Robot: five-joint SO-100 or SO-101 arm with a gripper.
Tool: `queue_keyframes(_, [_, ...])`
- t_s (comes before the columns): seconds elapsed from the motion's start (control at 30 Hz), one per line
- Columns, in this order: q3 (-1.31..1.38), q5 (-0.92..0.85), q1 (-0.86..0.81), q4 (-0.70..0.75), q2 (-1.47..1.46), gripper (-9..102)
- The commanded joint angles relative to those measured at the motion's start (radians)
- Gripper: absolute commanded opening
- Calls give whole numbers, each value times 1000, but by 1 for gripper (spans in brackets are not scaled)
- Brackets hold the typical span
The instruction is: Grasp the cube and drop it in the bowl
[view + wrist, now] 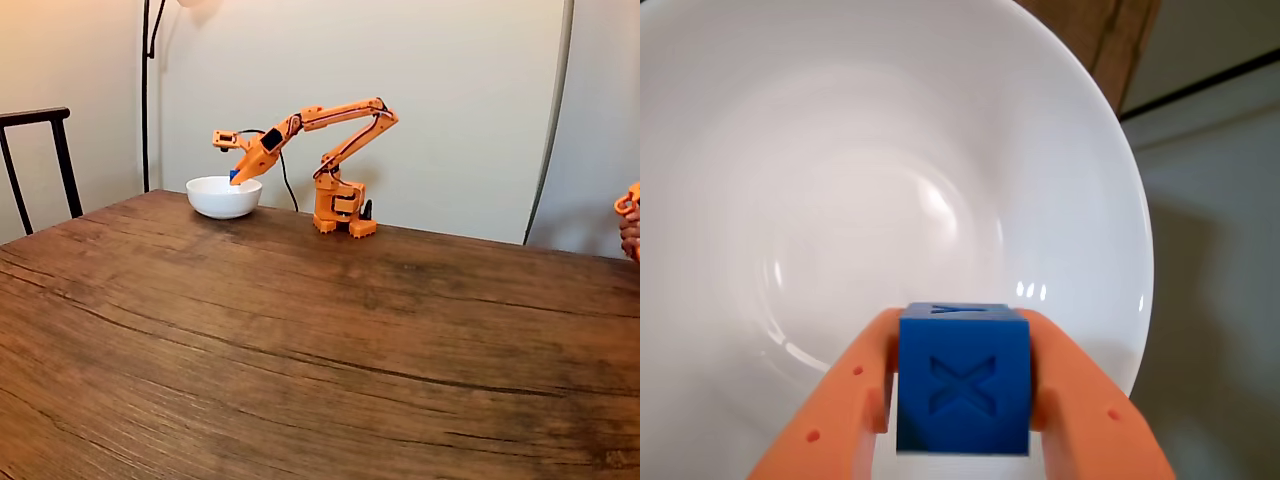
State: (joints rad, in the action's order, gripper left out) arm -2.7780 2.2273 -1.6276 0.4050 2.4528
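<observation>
Wrist view is showing the orange tool [962,400] clenching the blue cube [962,385] directly over the white bowl [840,130], which is sitting on the wooden tabletop [320,340]. Grasping and carrying are looking finished; only letting the cube go is remaining.

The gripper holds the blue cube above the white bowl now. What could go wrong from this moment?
1. In the wrist view the cube sits over the near side of the bowl, not its middle. Released here, it might hit the sloped wall, bounce and jump out.
2. In the fixed view the gripper hangs very close to the bowl's rim. Any further lowering could knock or tip the bowl.
3. The bowl's inside looks glossy, so the cube may slide after landing.
</observation>
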Motion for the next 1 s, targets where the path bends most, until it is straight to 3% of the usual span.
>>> queue_keyframes(0.0, [14, -5, 2, -17, 3, 22])
queue_keyframes(0.33, [20, -9, 25, -6, 5, 23])
queue_keyframes(0.47, [37, -55, 106, 3, 8, 16])
queue_keyframes(0.6, [91, -123, 212, 67, 21, 6])
queue_keyframes(0.97, [367, -190, 499, 387, 23, 5])
